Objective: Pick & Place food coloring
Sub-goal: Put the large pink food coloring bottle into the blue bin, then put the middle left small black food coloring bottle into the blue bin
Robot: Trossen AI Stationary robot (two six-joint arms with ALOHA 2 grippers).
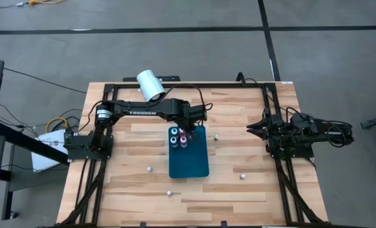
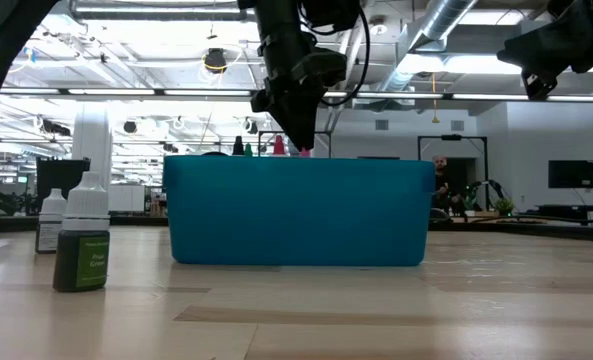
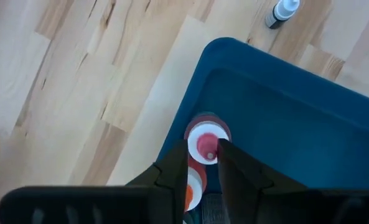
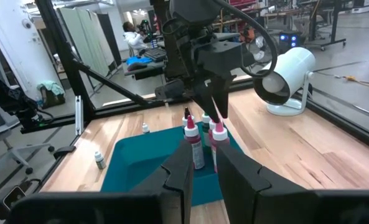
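You are looking down on a pale wooden-plank table (image 1: pixel 238 202) with a dark arm at each side. A flat, deep-teal rectangular tray (image 1: pixel 191 161) lies near the middle. At its far end stands a tight cluster of five tiny food coloring bottles (image 1: pixel 179 137), two with dark or teal tops and three with red or pink tops.

Your left gripper (image 1: pixel 189 128) hangs directly over that cluster. In the left wrist view its two dark fingers (image 3: pixel 172 177) stand just apart on either side of a red-capped bottle (image 3: pixel 207 144) that rests upright inside the tray. Whether they grip the cap or have let go, I cannot tell; the gap is narrow.

Your right gripper (image 1: pixel 256 128) waits near the table's right edge, well apart from the tray, its jaws slightly parted with nothing between them.

So five bottles appear to be in the tray. Roughly four more small bottles lie scattered on the bare wood: one just right of the tray's far end (image 1: pixel 216 136), one left of the tray (image 1: pixel 149 169), one nearer the front (image 1: pixel 169 192), one to the right (image 1: pixel 243 176). A large white cylinder (image 1: pixel 151 84) sits at the far edge, untouched. By my judgement, the job is about half done.
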